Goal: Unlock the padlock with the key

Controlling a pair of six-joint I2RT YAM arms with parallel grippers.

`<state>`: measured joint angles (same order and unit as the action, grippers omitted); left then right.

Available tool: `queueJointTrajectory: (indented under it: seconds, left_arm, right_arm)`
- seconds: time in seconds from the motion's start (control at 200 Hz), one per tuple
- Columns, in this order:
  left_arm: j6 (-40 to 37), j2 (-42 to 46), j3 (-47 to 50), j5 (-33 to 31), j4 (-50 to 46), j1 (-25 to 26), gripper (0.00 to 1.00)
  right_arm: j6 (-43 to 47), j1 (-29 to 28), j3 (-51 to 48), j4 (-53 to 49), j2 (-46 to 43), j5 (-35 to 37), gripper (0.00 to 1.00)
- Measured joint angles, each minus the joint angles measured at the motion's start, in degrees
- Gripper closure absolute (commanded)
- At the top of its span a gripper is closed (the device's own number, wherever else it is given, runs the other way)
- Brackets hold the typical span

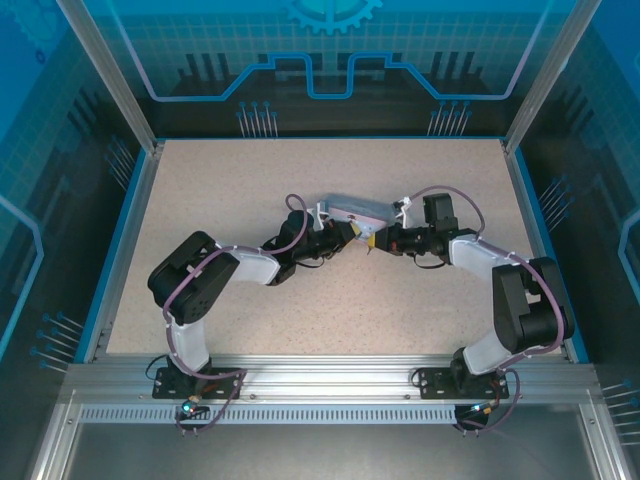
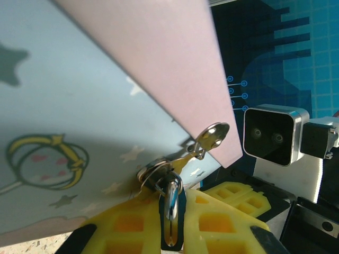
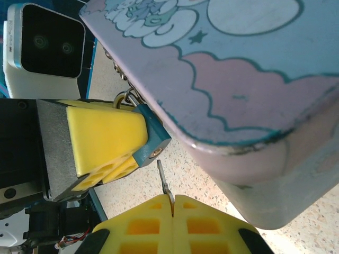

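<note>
Low in the right wrist view, the right gripper (image 3: 172,203) is closed tight on the thin dark-grey metal key (image 3: 164,182). The key's tip points up, just short of the underside of the small bluish metal padlock (image 3: 152,142) at centre left. The left gripper (image 2: 172,211) is clamped on that padlock, which hangs at the edge of the pale blue and pink tin box (image 3: 238,69). Both meet mid-frame above the speckled beige desk (image 1: 420,300).

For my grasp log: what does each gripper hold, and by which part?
The right gripper pinches the key by one end, blade free. The left gripper clamps the padlock by its body.
</note>
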<state>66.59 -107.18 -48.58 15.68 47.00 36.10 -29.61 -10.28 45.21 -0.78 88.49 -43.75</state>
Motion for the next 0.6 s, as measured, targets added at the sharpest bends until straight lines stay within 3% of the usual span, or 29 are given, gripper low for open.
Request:
queueJointTrajectory:
  seconds: [0.6]
  left_arm:
    - [1.0,0.0,0.0,-0.3,0.8,0.4,1.00]
  right_arm:
    - [-1.9,-0.1,-0.3,2.6,0.0,-0.2,0.99]
